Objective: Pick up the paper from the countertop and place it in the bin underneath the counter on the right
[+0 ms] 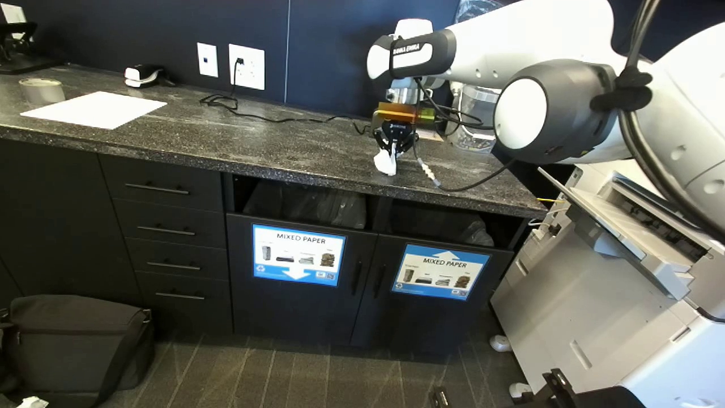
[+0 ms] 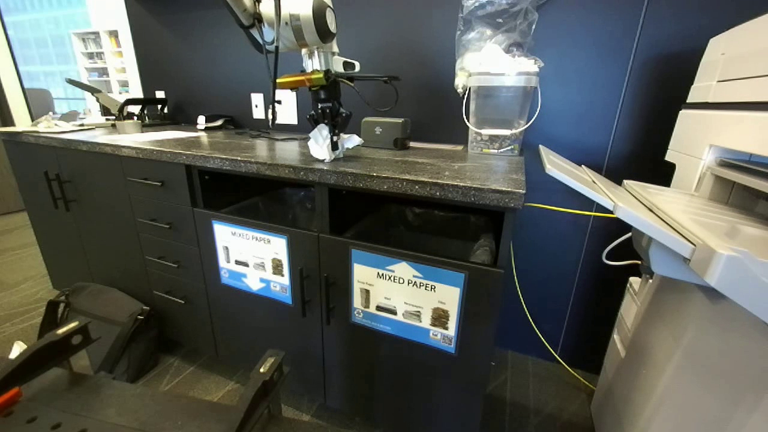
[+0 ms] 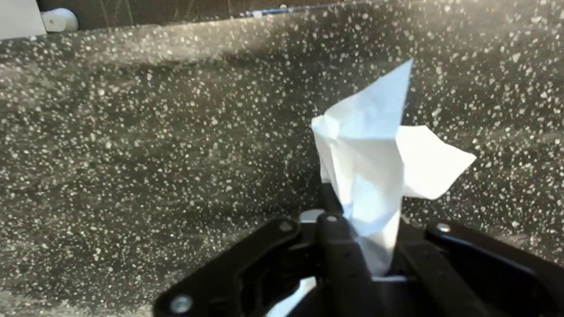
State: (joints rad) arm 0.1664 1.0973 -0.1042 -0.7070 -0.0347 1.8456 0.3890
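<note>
The paper [image 1: 386, 163], a crumpled white scrap, is between the fingers of my gripper [image 1: 393, 148] over the front part of the dark speckled countertop [image 1: 272, 141]. In the wrist view the paper [image 3: 374, 154] sticks out past the fingertips [image 3: 368, 220], with pointed folds. The paper also shows in an exterior view [image 2: 319, 144]; I cannot tell whether it touches the slab. The bin [image 2: 402, 372] nearer the printer has a blue-and-white sign and an open slot above its front, holding a dark liner. The black counter [image 1: 178, 309] has drawers left of the bin bays.
A like bin [image 1: 300, 311] stands left of it. A clear bucket [image 2: 501, 102] and a small dark box [image 2: 385, 132] stand on the countertop behind the gripper. A flat white sheet [image 1: 96, 109] and a tape roll [image 1: 42, 90] lie farther left. A printer [image 1: 589, 294] stands at the right.
</note>
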